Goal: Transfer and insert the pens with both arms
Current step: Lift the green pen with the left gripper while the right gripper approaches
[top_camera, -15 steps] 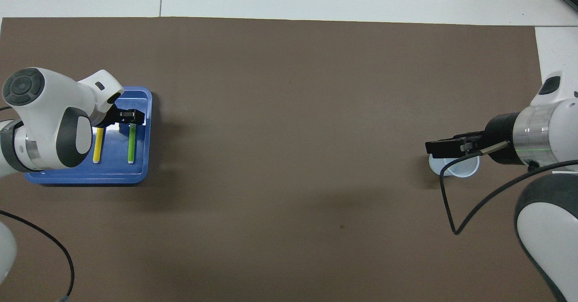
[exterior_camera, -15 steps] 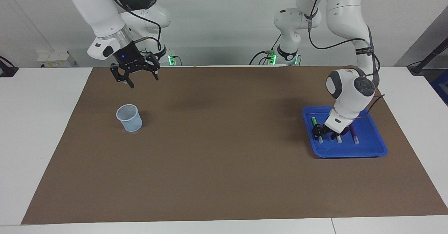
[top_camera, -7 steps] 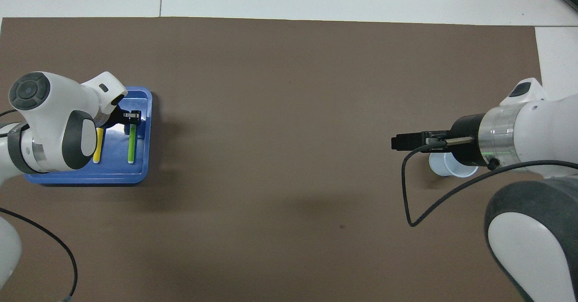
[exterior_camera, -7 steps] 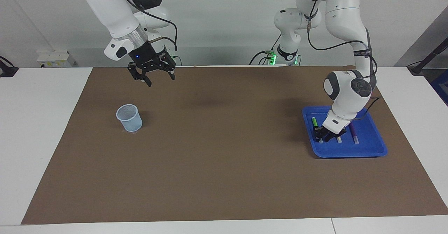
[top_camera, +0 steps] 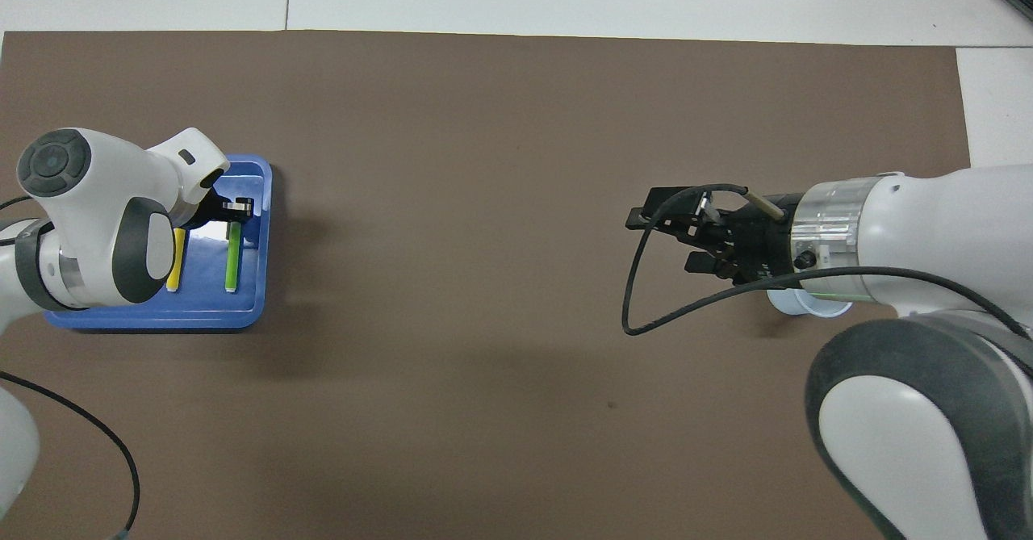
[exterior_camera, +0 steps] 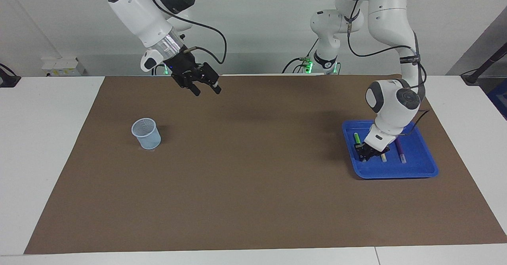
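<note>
Green pen (exterior_camera: 357, 138) (in tray (exterior_camera: 420, 169)) gripped.

Brown paper mat (exterior_camera: 253, 185) over a white surface (exterior_camera: 43, 146). Royal-blue shallow plastic tray (exterior_camera: 420, 166) toward the left arm's end, plain and glossy. In it, slim green marker pen (top_camera: 233, 256) with a whitish tip, slim yellow marker pen (top_camera: 177, 259) with a whitish tip, slim purple marker pen (exterior_camera: 400, 149) with a whitish end cap. Pale blue mesh cup (exterior_camera: 146, 133), fine grid pattern on its wall. White jointed arms with dark grey joint caps, silver wrist rings, black cables. Black left pincer (exterior_camera: 366, 153); black right pincer (exterior_camera: 205, 86).
</note>
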{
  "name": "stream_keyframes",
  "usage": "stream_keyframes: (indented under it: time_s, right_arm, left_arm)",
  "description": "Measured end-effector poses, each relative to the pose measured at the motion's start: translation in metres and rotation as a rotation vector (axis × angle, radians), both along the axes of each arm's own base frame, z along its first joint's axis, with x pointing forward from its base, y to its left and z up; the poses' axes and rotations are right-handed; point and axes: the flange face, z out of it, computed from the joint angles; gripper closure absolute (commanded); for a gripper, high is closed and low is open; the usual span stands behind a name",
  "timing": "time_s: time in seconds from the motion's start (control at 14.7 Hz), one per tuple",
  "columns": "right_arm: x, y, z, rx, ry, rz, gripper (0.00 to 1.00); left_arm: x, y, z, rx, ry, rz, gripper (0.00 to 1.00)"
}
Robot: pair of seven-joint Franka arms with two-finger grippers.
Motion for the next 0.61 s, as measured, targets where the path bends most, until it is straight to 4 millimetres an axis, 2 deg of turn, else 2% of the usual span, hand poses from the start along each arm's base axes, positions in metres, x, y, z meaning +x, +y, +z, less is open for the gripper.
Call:
stream_keyframes:
  time_s: [0.34,0.61]
  right_arm:
    - [-0.014,0.062,-0.007,0.067,0.044,-0.037,0.0]
    - [-0.019,0.091,-0.023,0.082,0.053,-0.028,0.0]
  left_arm:
    - [-0.001,0.001,0.0,0.0,0.02,0.009,1.0]
    - [0.0,0.007,0.008,0.003,0.091,0.028,1.0]
